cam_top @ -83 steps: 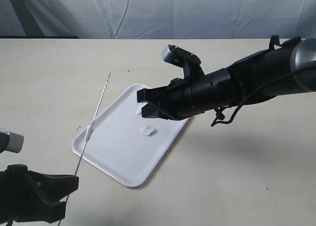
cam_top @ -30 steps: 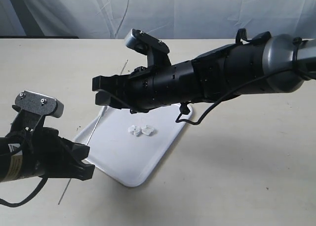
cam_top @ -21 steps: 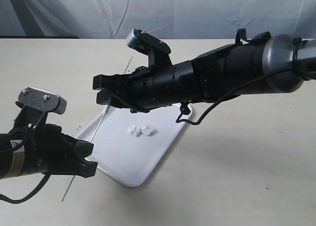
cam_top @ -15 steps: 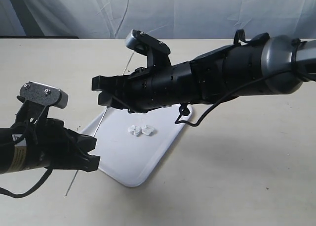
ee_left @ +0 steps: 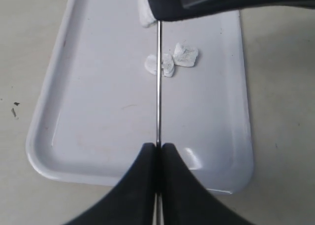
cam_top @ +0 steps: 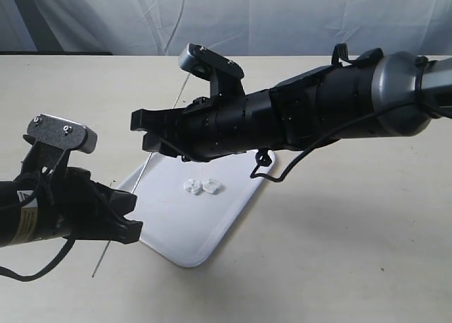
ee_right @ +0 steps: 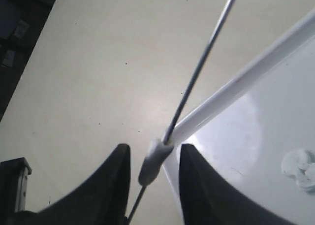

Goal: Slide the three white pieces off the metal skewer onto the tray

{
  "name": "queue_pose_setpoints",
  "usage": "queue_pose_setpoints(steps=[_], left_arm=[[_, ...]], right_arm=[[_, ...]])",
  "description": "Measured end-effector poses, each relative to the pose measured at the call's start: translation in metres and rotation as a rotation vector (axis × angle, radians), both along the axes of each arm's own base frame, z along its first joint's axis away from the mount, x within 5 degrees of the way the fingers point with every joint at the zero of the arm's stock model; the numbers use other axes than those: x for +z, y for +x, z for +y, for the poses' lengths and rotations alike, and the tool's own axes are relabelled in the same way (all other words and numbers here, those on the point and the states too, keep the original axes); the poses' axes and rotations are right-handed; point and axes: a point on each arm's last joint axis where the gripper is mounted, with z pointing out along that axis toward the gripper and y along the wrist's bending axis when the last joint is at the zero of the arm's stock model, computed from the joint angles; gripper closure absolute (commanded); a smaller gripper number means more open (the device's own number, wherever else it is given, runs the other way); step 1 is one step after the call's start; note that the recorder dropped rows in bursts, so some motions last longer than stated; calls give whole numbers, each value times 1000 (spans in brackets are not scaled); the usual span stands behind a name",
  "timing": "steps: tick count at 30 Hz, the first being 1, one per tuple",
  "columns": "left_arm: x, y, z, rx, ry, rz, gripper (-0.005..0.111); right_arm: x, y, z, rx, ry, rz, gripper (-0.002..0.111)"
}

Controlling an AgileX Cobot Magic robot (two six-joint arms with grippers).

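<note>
The metal skewer hangs tilted over the tray's left end. My left gripper is shut on its lower part, and the left wrist view shows the jaws pinched on the rod. Two white pieces lie loose on the tray, seen too from the left wrist. The third white piece is still threaded on the skewer. My right gripper is open, one finger on each side of that piece without touching it. In the exterior view the right gripper hides this piece.
The beige table stretches around the tray. A pale cloth backdrop hangs behind. The long black right arm reaches across above the tray's far end.
My left gripper has carried the skewer right, over the tray's edge. The right gripper has swung left to straddle the skewer. A second white piece now lies on the tray.
</note>
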Motion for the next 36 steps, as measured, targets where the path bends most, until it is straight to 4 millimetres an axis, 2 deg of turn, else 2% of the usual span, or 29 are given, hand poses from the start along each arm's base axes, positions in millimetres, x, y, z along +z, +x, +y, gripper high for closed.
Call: queue_pose_setpoints(steps=[4,13,16,24,36], left_arm=[[0,0,0,4,4,-2,107],[0,0,-1,-5,-6,4,107],[0,-1,-1,-3,-21,15,107],[-15,-14,5,6,-14,83,107],[-19,-22,4,-3,-68,143,107]], right_arm=[[0,0,0,0,2,2,100],[0,0,0,-3,1,3,102],[0,0,0,-10,-6,-1,109],[-3,-4,2,4,-42,-21,109],[-7,-3,0,-22,-86,-45,109]])
